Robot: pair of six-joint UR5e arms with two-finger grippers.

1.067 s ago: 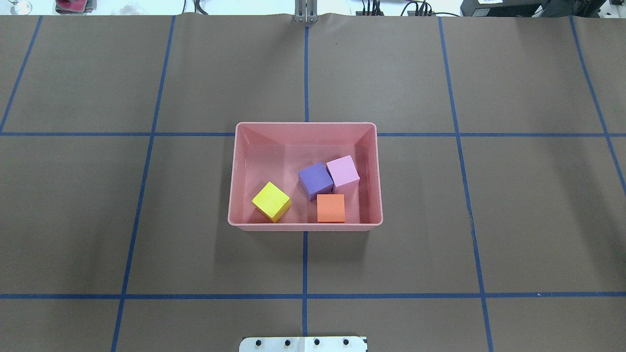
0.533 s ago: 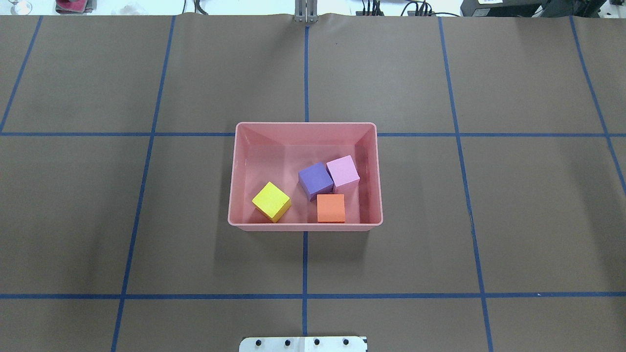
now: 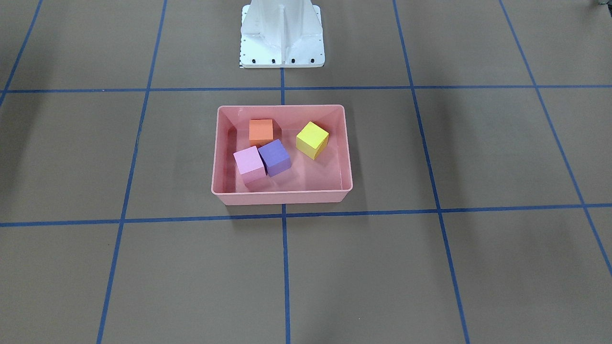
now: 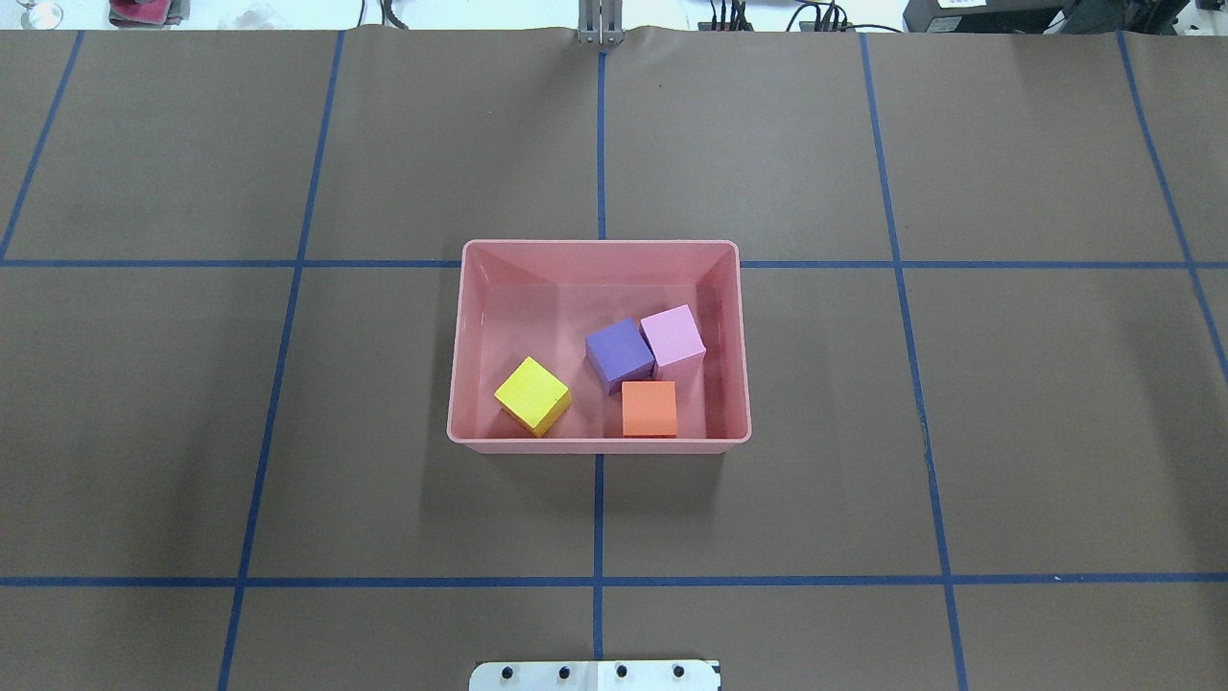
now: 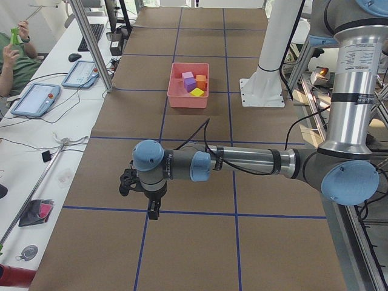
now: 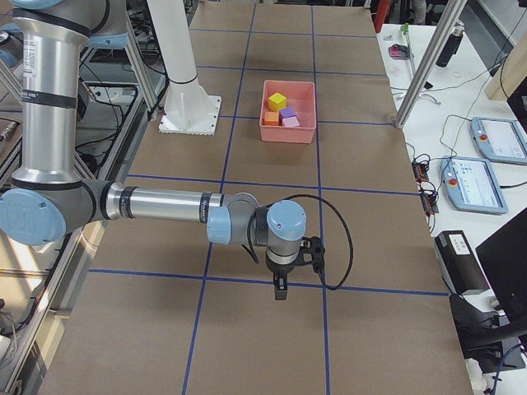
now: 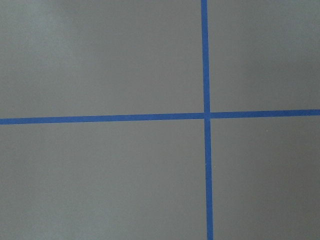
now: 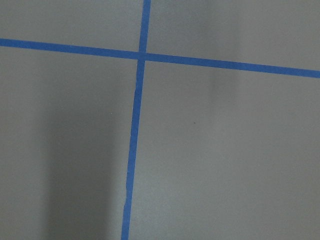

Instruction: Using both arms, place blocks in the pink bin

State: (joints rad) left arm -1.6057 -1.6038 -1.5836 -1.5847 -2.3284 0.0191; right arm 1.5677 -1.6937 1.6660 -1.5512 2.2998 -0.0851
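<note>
Neither the bin nor the blocks have moved since earlier. Our left gripper [image 5: 152, 214] hangs toward the counter's left end and we cannot tell its jaw state. Mid-counter, the pink bin [image 4: 600, 244] holds the yellow block [image 4: 532, 394], purple block [image 4: 620, 353], orange block [image 4: 649, 408] and light pink block [image 4: 673, 338]. Our right gripper [image 6: 281, 293] hangs toward the right end, likewise unreadable. We judge placing finished, with nothing left to fetch.

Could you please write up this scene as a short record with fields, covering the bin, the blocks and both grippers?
bin: pink bin, mid-table
blocks in bin: all four
yellow block: apart from the others, turned, in the bin's half on the robot's left
purple block: side against the light pink block
orange block: by the wall nearest the robot
left gripper: over bare table, away from the bin; jaws cannot be judged
right gripper: likewise
</note>
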